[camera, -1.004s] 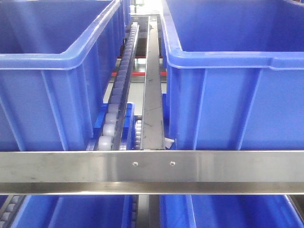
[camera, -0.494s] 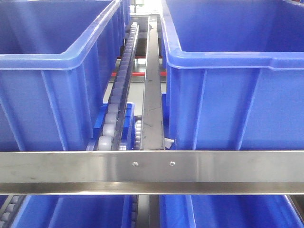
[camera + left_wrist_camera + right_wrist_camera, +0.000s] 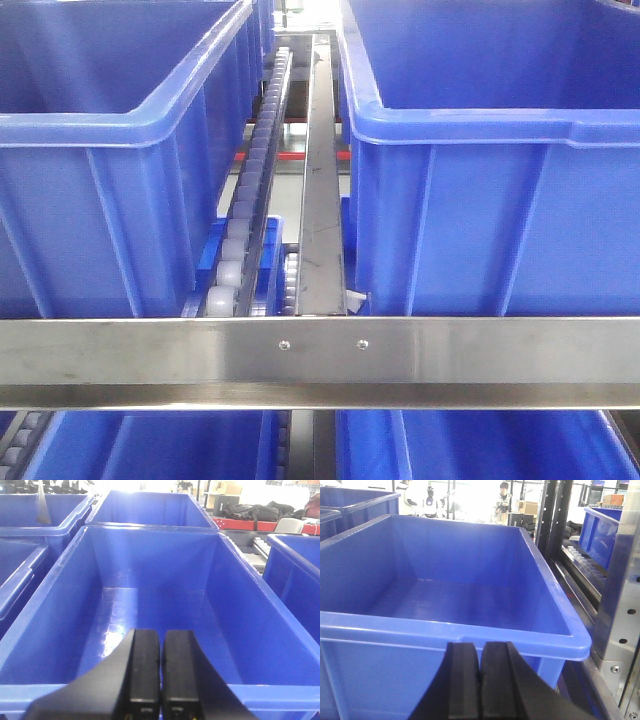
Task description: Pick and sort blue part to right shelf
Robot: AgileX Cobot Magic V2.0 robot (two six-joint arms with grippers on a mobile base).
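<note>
Nowhere in the three views does the blue part show itself: neither wrist view has it between the fingers, and the crate floors that can be seen are bare. So which way it lies from either pincer, how its long axis runs and which arm is nearer cannot be told; it must be found before any reach can be planned.

The left gripper (image 3: 160, 680) has its two black fingers pressed together with nothing between them, poised just over the near rim of a long blue crate (image 3: 150, 605). The right gripper (image 3: 480, 680) is likewise pressed together and empty, sitting just in front of the near wall of another blue crate (image 3: 455, 625), with a steel upright (image 3: 620, 605) of the right shelf at that view's right edge.

In the front view the right shelf's flat steel front bar (image 3: 320, 360) runs edge to edge. Above it stand two large crates (image 3: 100, 220), with one white roller rail (image 3: 245, 215) and one steel channel (image 3: 322, 200) between them; two more crate rims show below the bar.

Count: blue parts seen, none; grippers, two; crates in the front view, four.
</note>
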